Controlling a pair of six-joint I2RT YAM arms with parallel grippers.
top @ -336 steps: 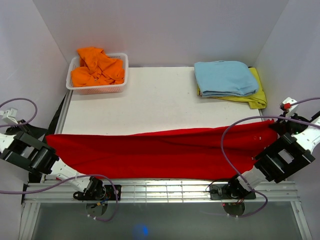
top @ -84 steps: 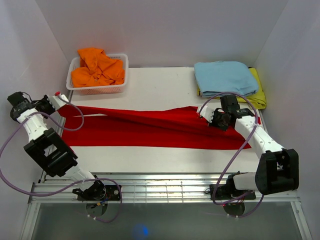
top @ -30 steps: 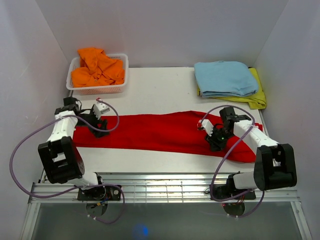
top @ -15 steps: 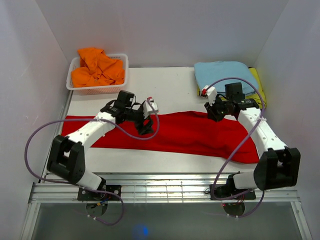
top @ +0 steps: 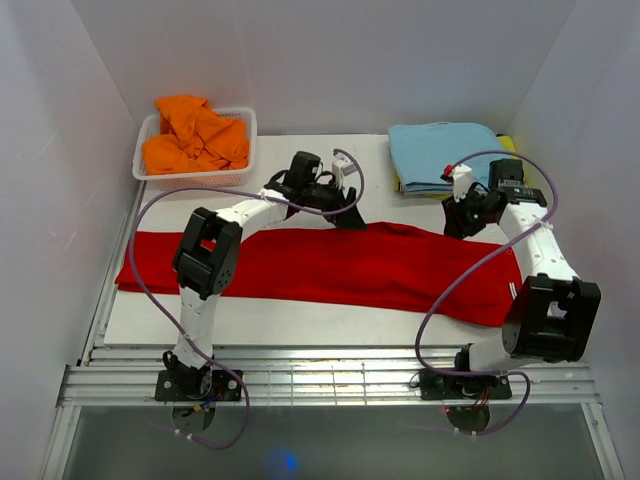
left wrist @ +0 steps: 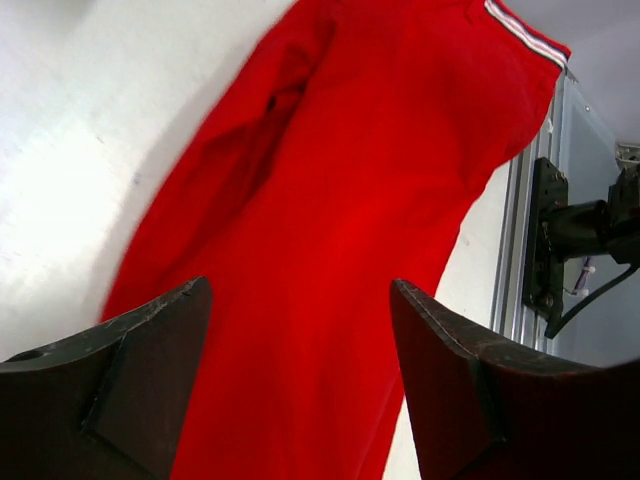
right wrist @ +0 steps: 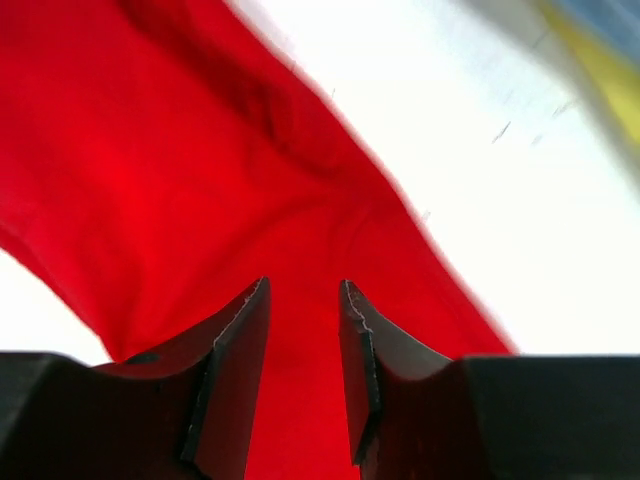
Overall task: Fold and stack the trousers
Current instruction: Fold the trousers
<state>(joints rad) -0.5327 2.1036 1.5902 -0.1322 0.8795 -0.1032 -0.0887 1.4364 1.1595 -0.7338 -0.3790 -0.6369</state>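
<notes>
The red trousers (top: 320, 265) lie flat in a long band across the white table, with thin white stripes (left wrist: 525, 35) at one end. My left gripper (top: 352, 218) hovers over their back edge near the middle, jaws wide open and empty (left wrist: 300, 290). My right gripper (top: 456, 226) hangs over the back edge further right. Its jaws (right wrist: 303, 285) stand a narrow gap apart with nothing between them, only red cloth below.
A white basket (top: 190, 182) holding an orange garment (top: 195, 135) stands at the back left. A folded light blue garment (top: 440, 150) lies on a yellow one (top: 512, 146) at the back right. White walls close three sides; a metal rail (top: 330, 375) runs along the front.
Both arms let the trousers down flat and drew back from their ends. The left gripper swept right along the back edge to the middle; the right rose toward the back right.
</notes>
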